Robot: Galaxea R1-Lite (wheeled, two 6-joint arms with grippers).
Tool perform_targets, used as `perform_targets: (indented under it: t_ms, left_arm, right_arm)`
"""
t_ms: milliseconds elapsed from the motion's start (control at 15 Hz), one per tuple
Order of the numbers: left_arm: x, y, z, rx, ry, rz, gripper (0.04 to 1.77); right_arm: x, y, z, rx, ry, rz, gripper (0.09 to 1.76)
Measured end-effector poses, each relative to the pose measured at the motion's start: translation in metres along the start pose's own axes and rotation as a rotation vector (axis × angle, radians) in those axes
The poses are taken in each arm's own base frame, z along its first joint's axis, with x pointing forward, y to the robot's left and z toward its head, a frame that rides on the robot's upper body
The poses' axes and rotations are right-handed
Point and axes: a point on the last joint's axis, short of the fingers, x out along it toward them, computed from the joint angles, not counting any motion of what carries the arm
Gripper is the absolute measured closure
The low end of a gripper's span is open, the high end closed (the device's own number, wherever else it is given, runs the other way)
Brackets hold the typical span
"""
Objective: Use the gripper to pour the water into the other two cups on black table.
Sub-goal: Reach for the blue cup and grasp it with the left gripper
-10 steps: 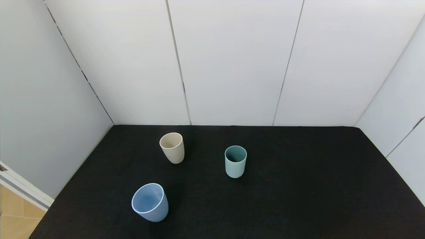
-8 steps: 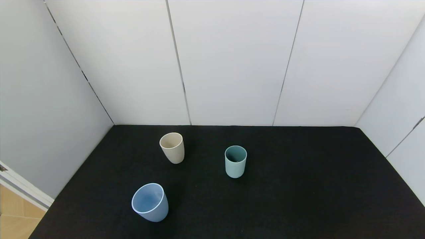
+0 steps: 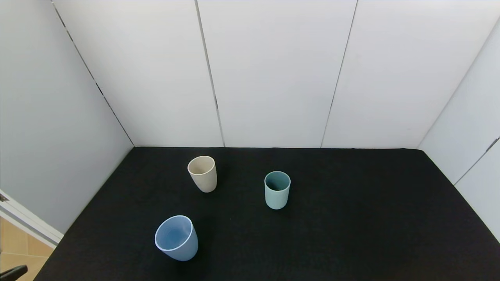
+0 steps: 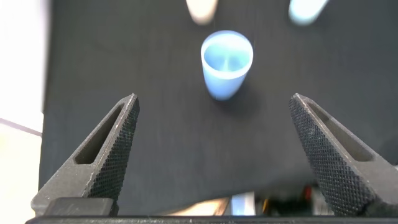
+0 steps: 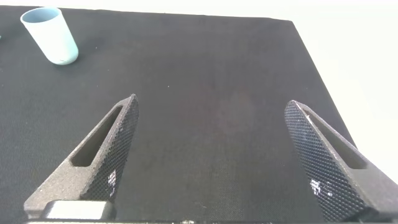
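Three cups stand upright on the black table. The beige cup is at the back left, the pale teal-green cup is in the middle, and the wider light blue cup is at the front left. My left gripper is open and empty, over the table's near edge, and faces the blue cup from a distance. The beige cup and the teal cup lie beyond it. My right gripper is open and empty, well above bare table, with the teal cup far off.
White panel walls close the table at the back and on both sides. A black part of my left arm shows beyond the table's front left corner, over tan floor. The table's right edge runs beside my right gripper.
A black part of my left arm has come into the head view at the lower left corner. The three cups have not moved.
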Motion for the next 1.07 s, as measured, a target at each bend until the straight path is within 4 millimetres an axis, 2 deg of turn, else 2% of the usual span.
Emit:
perform_targets:
  t_ms: [267,533,1067]
  left_arm:
    - [0.035,0.001,0.002,0.025,0.195,-0.074,0.09]
    - [0.061,0.001,-0.012,0.052,0.364,-0.112,0.09]
    - [0.098,-0.005,-0.041,0.075,0.404,-0.171,0.09]
  right_arm:
    - [0.0,0.0,0.0,0.0,0.0,0.0,0.14]
    - [0.0,0.0,0.0,0.0,0.0,0.0,0.14]
    - [0.0,0.0,0.0,0.0,0.0,0.001,0.14]
